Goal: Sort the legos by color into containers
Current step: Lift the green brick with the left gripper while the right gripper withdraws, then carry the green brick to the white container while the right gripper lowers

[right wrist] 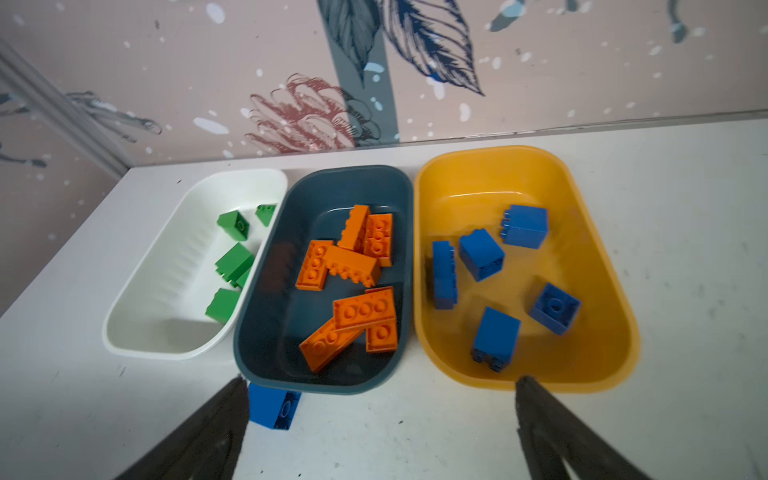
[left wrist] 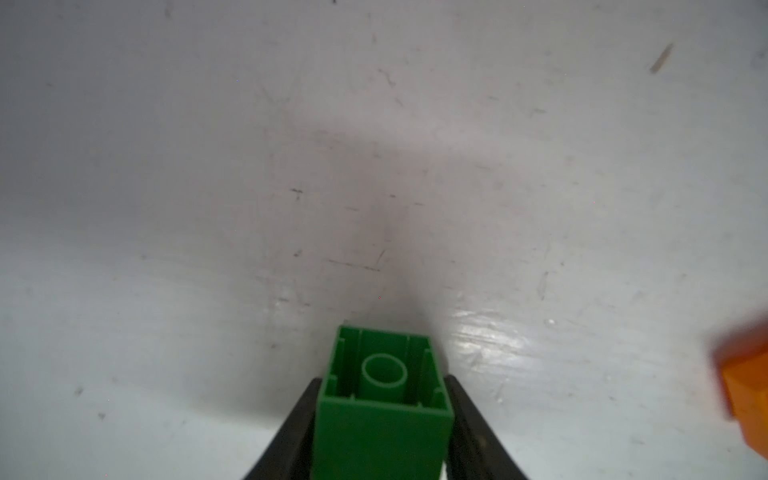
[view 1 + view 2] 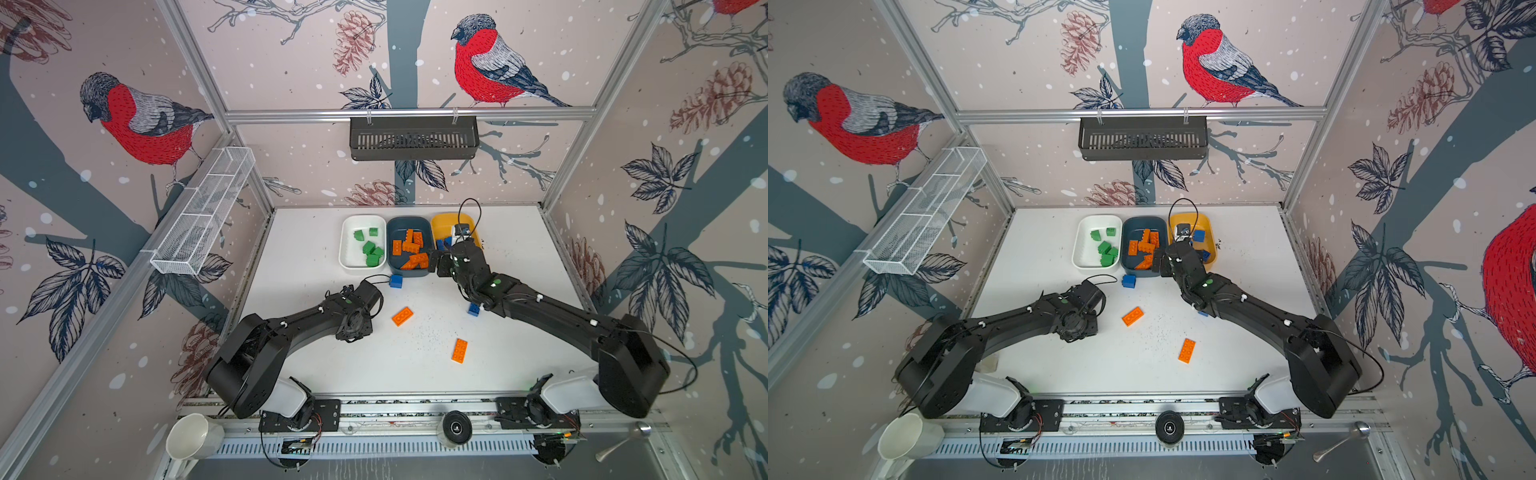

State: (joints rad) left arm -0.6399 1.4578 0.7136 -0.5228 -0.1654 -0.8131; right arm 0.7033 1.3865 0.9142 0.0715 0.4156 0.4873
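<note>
Left gripper (image 2: 383, 379) clamped, wrist low; right gripper (image 1: 381, 378) spread wide, arm outstretched.

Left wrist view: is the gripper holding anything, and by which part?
Yes: the left gripper holds a green lego, jaws on its two opposite side walls, hollow underside showing; the right gripper holds nothing.

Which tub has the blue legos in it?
The yellow-orange tub, rightmost in both top views; the white tub holds green legos, the teal tub orange legos.
</note>
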